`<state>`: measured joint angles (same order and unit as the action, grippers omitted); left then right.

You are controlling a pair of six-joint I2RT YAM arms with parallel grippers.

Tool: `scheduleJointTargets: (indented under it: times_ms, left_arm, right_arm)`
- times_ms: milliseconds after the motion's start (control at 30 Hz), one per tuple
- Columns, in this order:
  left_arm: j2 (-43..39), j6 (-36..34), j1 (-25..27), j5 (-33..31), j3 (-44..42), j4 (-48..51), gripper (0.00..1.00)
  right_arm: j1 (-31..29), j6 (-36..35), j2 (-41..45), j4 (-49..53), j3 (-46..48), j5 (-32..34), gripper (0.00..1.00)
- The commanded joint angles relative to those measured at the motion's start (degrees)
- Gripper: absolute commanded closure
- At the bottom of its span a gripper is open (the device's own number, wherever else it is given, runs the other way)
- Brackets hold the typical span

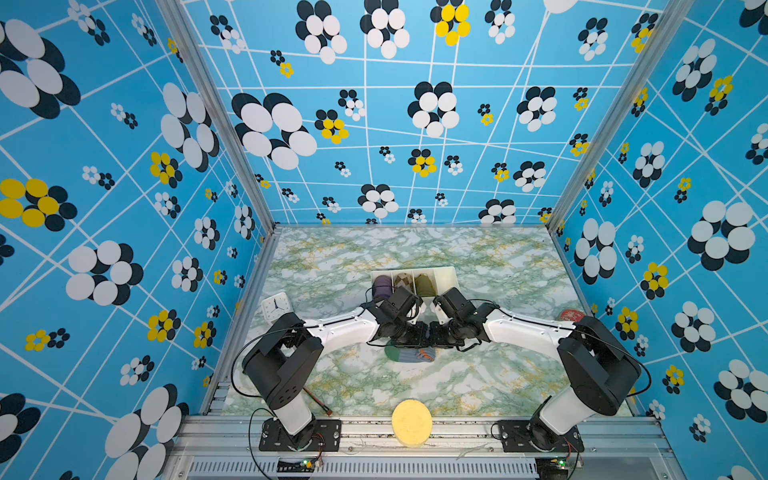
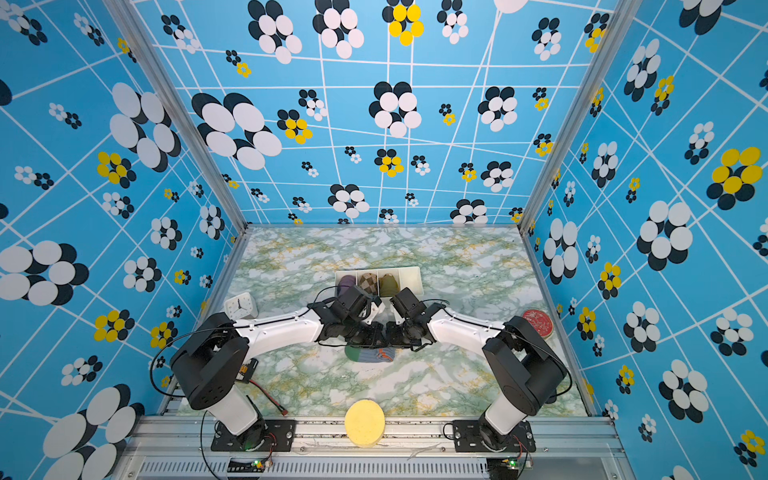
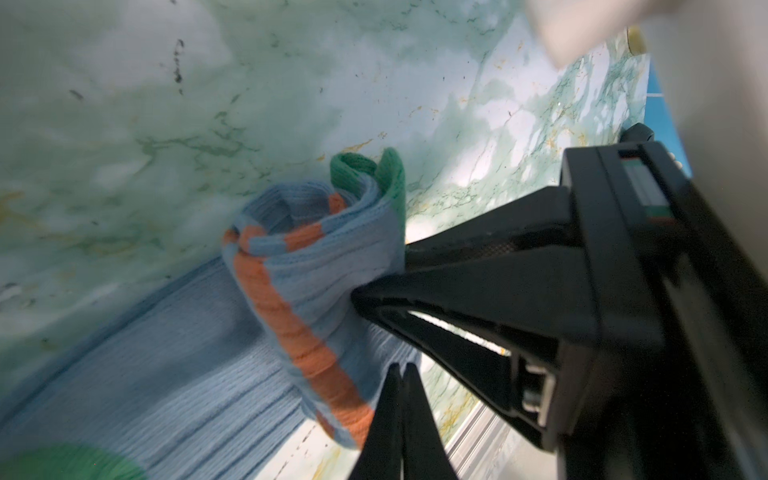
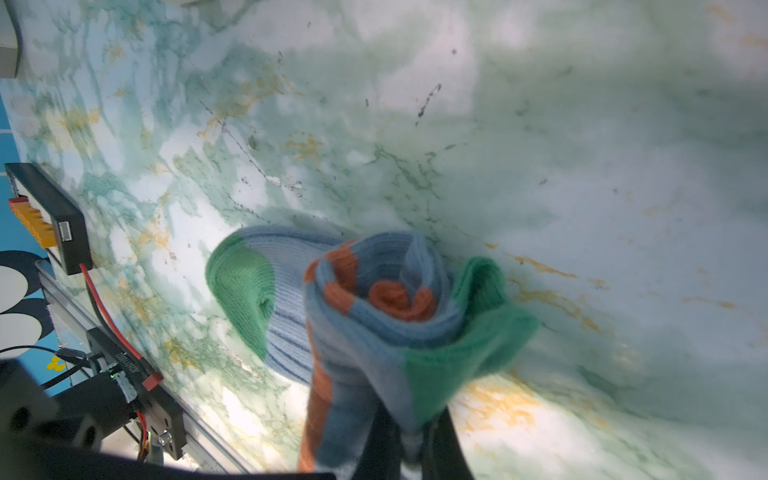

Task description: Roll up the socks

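The socks (image 1: 409,354) lie near the middle of the table (image 1: 478,257), right under the 2 pincers, which meet tip to tip above them in both top views. Part of the pair is wound into a fat roll (image 4: 390,291). The rest runs out flat (image 3: 166,374) toward the left arm's side and ends in a green patch. The right pincer (image 4: 409,436) is clamped on the outer layers of the roll, with cloth bunched between its jaws. The left pincer (image 3: 402,374) is pressed together, its tips touching the orange band near 1 end of the roll; I cannot tell whether a layer is caught in it. What the next turn hangs on, I'd judge, is that the roll's long axis runs front to back, across the flat strip. So the roll has to travel toward the left arm, and both pincers sit at the roll itself, neither out over the flat length.
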<state>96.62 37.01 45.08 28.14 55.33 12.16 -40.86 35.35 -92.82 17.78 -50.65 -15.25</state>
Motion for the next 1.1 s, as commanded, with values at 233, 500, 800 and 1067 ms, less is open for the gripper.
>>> scheduleJointTargets:
  times_ms: [233, 500, 800, 1067]
  left_arm:
    - [3.97, 0.44, -0.08, 1.42, -3.81, -1.94, 0.95]
    - [4.72, 0.51, -0.28, 1.39, -6.57, -2.32, 0.96]
    - [3.49, -0.77, -1.36, 0.01, -2.11, -0.79, 0.92]
    - [4.93, -1.50, -1.85, -0.80, 1.96, -0.92, 0.92]
  right_arm:
    - [-0.67, 0.24, -1.83, 1.79, -0.32, 0.65, 1.00]
    - [-0.69, 0.24, -2.11, 1.62, -0.16, 0.48, 1.00]
    - [-0.73, 0.07, -1.89, 1.95, -0.15, 0.57, 1.00]
    - [-0.71, 0.07, -1.77, 1.89, -0.24, 0.53, 1.00]
